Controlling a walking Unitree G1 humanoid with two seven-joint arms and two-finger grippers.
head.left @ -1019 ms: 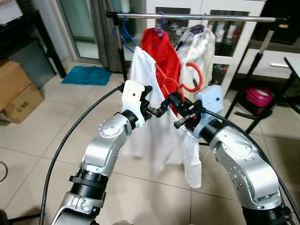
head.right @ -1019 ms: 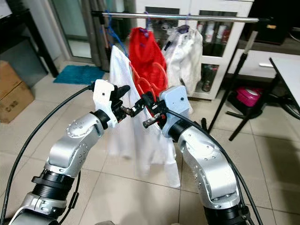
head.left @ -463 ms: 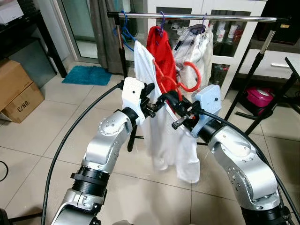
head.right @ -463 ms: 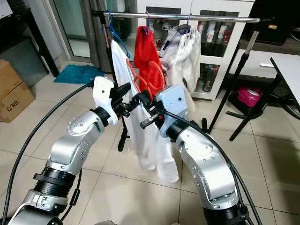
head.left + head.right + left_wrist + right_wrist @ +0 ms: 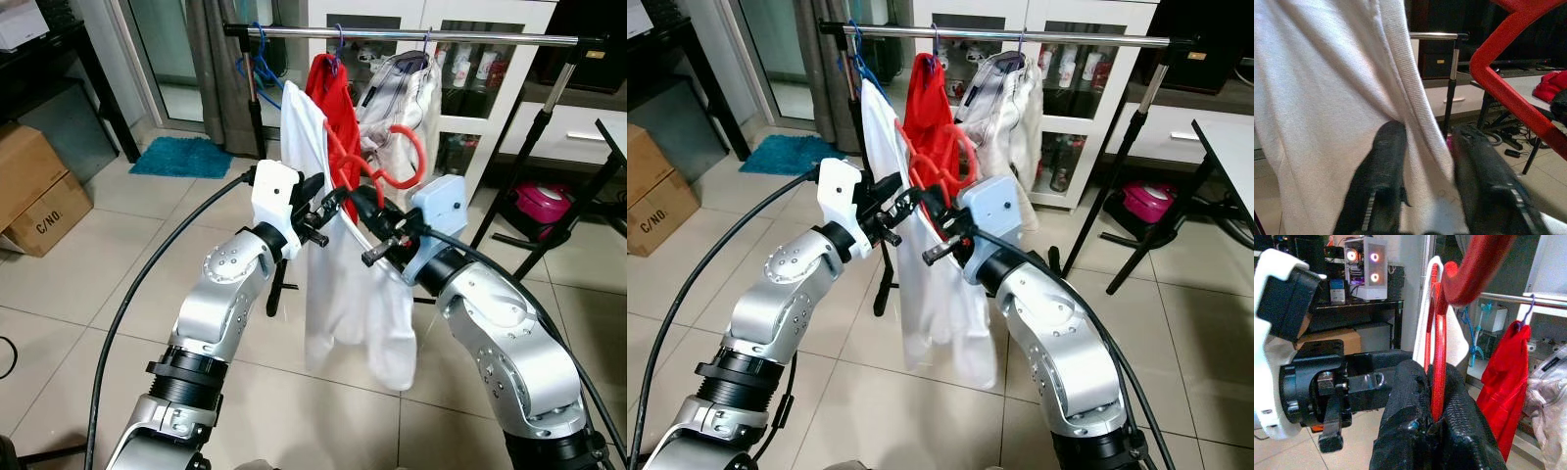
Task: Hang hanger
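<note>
the chrome rail (image 5: 411, 37) runs flat across the top at twelve o'clock, on black stands, with a black slanted leg (image 5: 534, 162) dropping at two o'clock. on the rail hang a blue hanger (image 5: 257, 67) at eleven, a red garment (image 5: 338, 98) and a pale garment (image 5: 407, 93) near twelve. there is bare rail from the pale garment out to the right end, and a short bare stretch between the blue hanger and the red garment. open tiled floor (image 5: 147, 264) spreads at eight o'clock; a cardboard box (image 5: 34, 191) sits at nine and a teal mat (image 5: 184, 157) at ten. a glass cabinet (image 5: 470, 78) stands behind the rail.

the red hanger (image 5: 387, 166) is held below the rail, in front of the hung clothes, its hook curling up toward one o'clock and its long axis slanting down toward the right arm. a white shirt (image 5: 338, 274) is draped on it and hangs straight down toward six.

both arms are raised and bent at the elbows, forearms converging at centre. the right gripper (image 5: 1437, 396) has its fingers nearly closed, pinching the hanger's thin red bar between the pads. the left gripper (image 5: 1425, 166) meets it from nine o'clock, its fingers (image 5: 1383, 171) a little apart with the shirt's ribbed edge loose in the gap.
</note>
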